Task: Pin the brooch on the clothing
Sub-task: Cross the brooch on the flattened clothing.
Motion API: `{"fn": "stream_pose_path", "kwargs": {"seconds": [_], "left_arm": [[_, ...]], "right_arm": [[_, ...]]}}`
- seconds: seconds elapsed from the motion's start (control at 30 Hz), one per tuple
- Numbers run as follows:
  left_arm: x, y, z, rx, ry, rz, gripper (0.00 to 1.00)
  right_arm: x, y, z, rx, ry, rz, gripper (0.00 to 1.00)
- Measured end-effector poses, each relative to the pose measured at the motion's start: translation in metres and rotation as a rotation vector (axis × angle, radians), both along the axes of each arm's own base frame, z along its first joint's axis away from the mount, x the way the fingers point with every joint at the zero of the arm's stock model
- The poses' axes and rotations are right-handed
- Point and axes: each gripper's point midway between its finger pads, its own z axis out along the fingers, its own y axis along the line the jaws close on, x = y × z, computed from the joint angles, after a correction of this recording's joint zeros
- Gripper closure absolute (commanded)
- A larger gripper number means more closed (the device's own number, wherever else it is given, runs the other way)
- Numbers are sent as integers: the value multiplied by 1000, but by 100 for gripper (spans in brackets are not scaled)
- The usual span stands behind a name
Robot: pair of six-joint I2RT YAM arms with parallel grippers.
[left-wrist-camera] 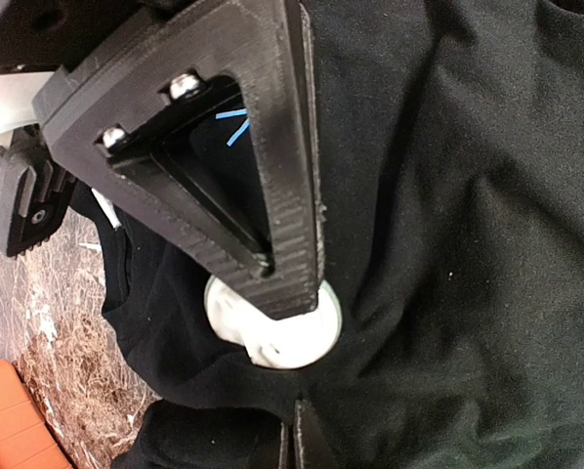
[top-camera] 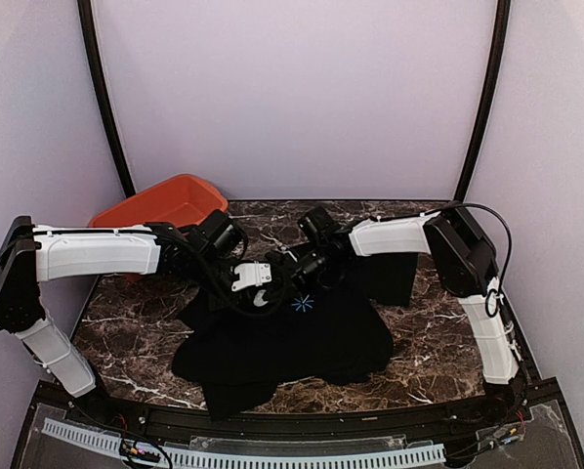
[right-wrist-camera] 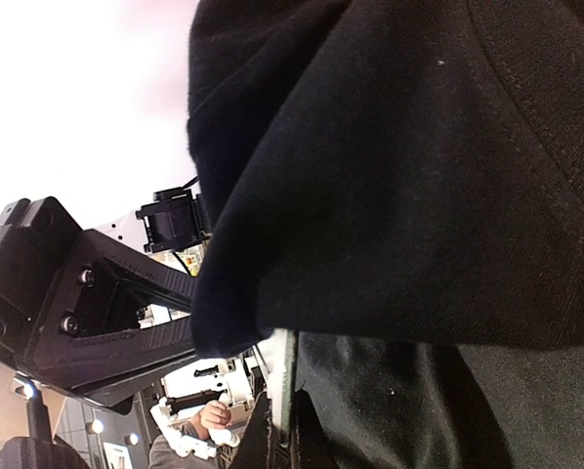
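2 arms (top-camera: 97,252), 1 blk tee (top-camera: 292,342), 1 orange bin (top-camera: 165,203).

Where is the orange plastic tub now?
Top view: the orange plastic tub sits at the far-left corner of the marble table, behind the left arm.

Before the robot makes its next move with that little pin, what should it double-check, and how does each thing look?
1. Left gripper closed on the brooch: ok. The pale disc is pinched between its fingers against the T-shirt.
2. Right gripper holding fabric: ok. Black cloth is bunched in its closed fingers.
3. Pin through the cloth: cannot tell. The fastening is hidden.
4. Starburst print uncovered: ok. It is visible from above, just beside both grippers.
5. Grippers clear of each other: cannot tell. They nearly meet over the T-shirt.
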Motion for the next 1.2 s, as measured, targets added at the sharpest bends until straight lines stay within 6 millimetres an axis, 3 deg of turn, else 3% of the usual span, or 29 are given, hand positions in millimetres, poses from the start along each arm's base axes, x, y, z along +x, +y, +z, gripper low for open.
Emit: {"fn": "stream_pose_path", "kwargs": {"seconds": [1.2], "left_arm": [[-3, -2, 0, -6, 2, -9, 99]], "right_arm": [[-8, 5, -12, -54, -26, 30, 100]]}}
